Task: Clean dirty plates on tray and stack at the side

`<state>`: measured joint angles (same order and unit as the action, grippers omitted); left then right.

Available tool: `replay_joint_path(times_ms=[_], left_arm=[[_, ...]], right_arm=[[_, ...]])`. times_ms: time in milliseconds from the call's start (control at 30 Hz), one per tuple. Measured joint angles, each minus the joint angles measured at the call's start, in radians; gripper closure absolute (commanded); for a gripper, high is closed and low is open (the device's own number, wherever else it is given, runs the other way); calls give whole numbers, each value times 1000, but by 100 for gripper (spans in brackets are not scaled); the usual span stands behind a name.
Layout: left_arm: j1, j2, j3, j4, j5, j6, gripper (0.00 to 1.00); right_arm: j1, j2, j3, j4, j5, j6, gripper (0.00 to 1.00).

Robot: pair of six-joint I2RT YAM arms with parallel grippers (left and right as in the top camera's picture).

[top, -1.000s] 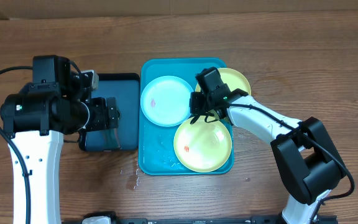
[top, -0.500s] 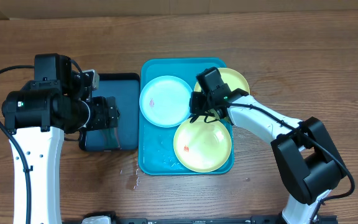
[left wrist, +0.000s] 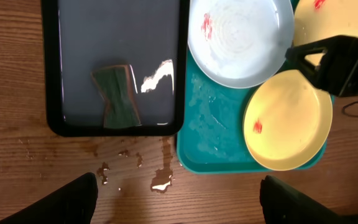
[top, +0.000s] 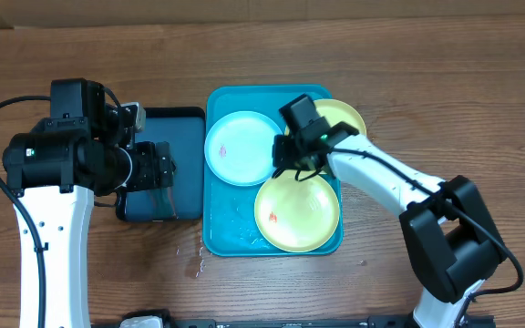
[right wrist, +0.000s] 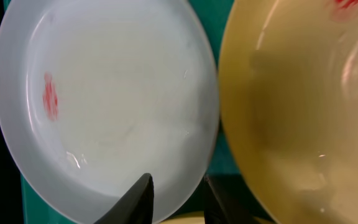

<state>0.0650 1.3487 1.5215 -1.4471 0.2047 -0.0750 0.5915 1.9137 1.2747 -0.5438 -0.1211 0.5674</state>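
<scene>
1. Light blue plastic fills the left part of your right wrist view. The rim of the light blue plate (right wrist: 104,106) lies between the fingers (right wrist: 135,199) of the right gripper (right wrist: 176,186), one finger over the plate's inside and the other outside its edge. The jaws are partly drawn in around that rim, and I cannot tell whether they pinch it yet.
2. That is the change. A second ago this claw hung further right, above where the two yellow-green plates meet. It has slid left to the blue plate's right edge, and the plate has been nudged a touch left.
3. Just beside it, the front yellow-green plate (top: 297,211) and the back yellow-green plate (top: 349,117) lie as they did, with red smears on both.
4. All three plates sit on the wet turquoise tray (top: 231,228). None is wiped or stacked, so you are likely at the first grasp, blue plate first.
5. Further off, the navy tray (top: 180,123) holds the green sponge (left wrist: 117,96), untouched. The left gripper (left wrist: 179,202) hovers nearby, jaws spread wide and empty, hardly moved.
</scene>
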Motion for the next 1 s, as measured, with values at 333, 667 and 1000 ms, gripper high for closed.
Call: replay_joint_path(times_ms=[333, 667, 1000], left_arm=[[0, 0, 0, -13, 0, 0, 15], [0, 0, 0, -13, 0, 0, 15], [0, 0, 0, -19, 0, 0, 15]], right_arm=[[50, 0, -39, 32, 96, 50, 66], [45, 1, -39, 63, 130, 58, 63], [45, 25, -39, 88, 184, 58, 64]])
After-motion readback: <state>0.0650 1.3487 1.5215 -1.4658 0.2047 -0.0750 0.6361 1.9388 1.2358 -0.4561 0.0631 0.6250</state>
